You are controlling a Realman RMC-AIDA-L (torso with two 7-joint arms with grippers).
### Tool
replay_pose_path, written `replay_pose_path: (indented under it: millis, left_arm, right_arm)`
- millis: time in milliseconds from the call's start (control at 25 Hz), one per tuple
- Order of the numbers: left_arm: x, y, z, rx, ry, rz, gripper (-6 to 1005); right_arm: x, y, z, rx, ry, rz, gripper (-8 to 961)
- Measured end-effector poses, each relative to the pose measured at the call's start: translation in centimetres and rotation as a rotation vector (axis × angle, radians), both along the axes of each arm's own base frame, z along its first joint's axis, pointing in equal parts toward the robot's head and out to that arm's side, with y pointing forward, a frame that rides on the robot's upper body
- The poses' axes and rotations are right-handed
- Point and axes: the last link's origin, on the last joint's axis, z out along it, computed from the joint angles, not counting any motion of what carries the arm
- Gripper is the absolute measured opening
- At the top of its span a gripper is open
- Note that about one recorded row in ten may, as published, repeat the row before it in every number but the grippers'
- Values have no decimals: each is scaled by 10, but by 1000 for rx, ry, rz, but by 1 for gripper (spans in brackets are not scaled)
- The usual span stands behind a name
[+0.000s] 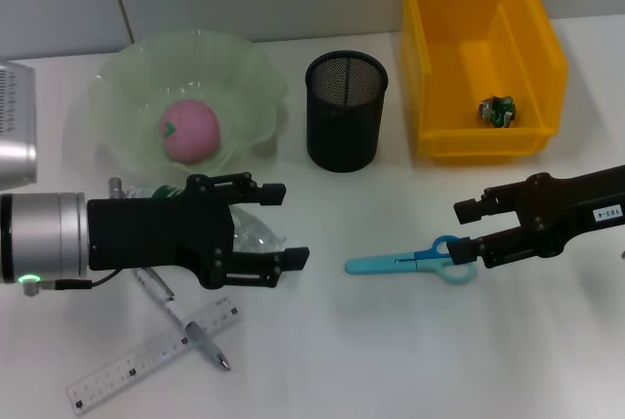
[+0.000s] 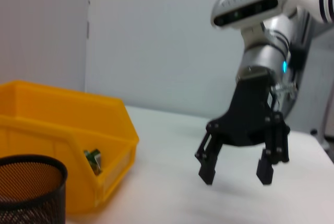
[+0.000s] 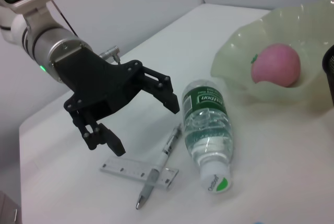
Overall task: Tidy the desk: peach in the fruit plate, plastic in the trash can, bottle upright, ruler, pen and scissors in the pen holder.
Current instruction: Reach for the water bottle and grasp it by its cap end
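Green-labelled bottle (image 3: 207, 126) lies beside crossed pen (image 3: 159, 166) and ruler (image 3: 138, 172).

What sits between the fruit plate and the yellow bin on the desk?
In the head view, the black mesh pen holder stands upright between the fruit plate and the yellow bin, apart from both.

Not really spotting readable text: white sticker (image 1: 607, 212) on the right arm at right edge of head view, too small. Green label (image 3: 204, 100) on the bottle (image 3: 207, 130), centre of right wrist view, blurred. Ruler (image 1: 156, 352) marks, lower left, unreadable.
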Motion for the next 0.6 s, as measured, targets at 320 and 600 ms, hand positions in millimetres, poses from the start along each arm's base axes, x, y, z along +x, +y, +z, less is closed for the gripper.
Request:
replay_pose_path:
  millis: [320,600]
  left_arm:
    - [20,16,0,-43,141,-75,815]
    - [45,26,2,-31,296,-205,815]
  right_arm:
    - [-2,5,2,1,-20,7,764]
    - [-4,9,3,-22,-58,-16,763]
